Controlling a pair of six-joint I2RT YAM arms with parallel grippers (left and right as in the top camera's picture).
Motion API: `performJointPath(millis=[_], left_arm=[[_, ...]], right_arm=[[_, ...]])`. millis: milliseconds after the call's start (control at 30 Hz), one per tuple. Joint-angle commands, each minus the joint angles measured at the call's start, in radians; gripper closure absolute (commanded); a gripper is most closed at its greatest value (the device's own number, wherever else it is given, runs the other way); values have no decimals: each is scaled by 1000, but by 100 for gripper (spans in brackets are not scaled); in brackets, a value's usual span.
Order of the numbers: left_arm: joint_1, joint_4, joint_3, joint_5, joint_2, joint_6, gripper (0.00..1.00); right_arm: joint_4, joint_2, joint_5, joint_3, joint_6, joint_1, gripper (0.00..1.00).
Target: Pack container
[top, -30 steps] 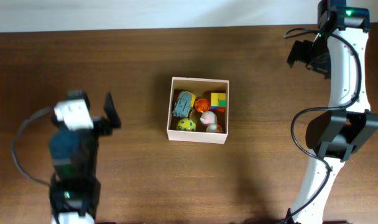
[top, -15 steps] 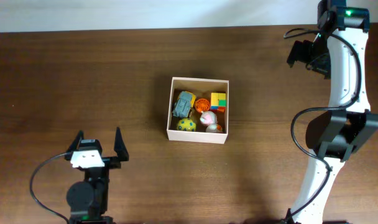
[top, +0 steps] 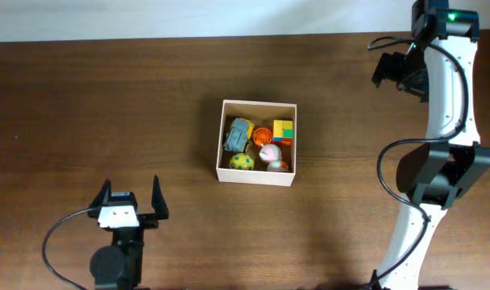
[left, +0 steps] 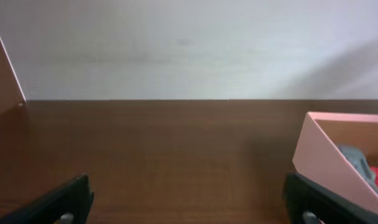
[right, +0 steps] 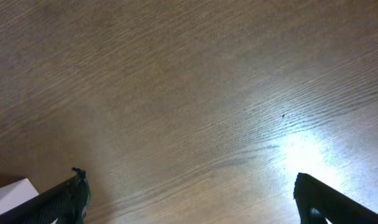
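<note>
The container point(top: 222, 137), a square shallow box with white walls and a tan inside, sits mid-table and holds several small toys: a grey one point(top: 238, 133), a yellow-green ball point(top: 242, 162), an orange one point(top: 262, 134), a coloured block point(top: 283, 130) and a pink-white one point(top: 268, 152). My left gripper point(top: 130, 197) is open and empty at the front left, well apart from the box. In the left wrist view the box's corner point(left: 329, 162) shows at the right. My right gripper point(top: 392, 64) is open and empty at the far right, above bare wood.
The dark wooden table point(top: 132, 97) ends at a pale wall point(left: 189, 43) along the back. The right arm's white links stretch along the right side. A white corner point(right: 9, 191) shows at the lower left of the right wrist view.
My left arm has drawn back toward the table's front and turned its open gripper to face the back wall. The right arm and the box have not moved.
</note>
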Motion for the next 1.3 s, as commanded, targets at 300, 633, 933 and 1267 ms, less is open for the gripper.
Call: performJointPath(millis=[300,633,933,1267], left_arm=[[4,-142,-3,4,-92,86,1],[4,-141,-3,8,-91,91,1],[4,-141,-3,8,-91,91,1],[4,-141,-3,8,-91,91,1]], right_arm=[[0,-32,-2,14,5,2,1],[0,-32,-2,14,5,2,1],[0,-32,-2,14,5,2,1],[0,-32,-2,14,5,2,1]])
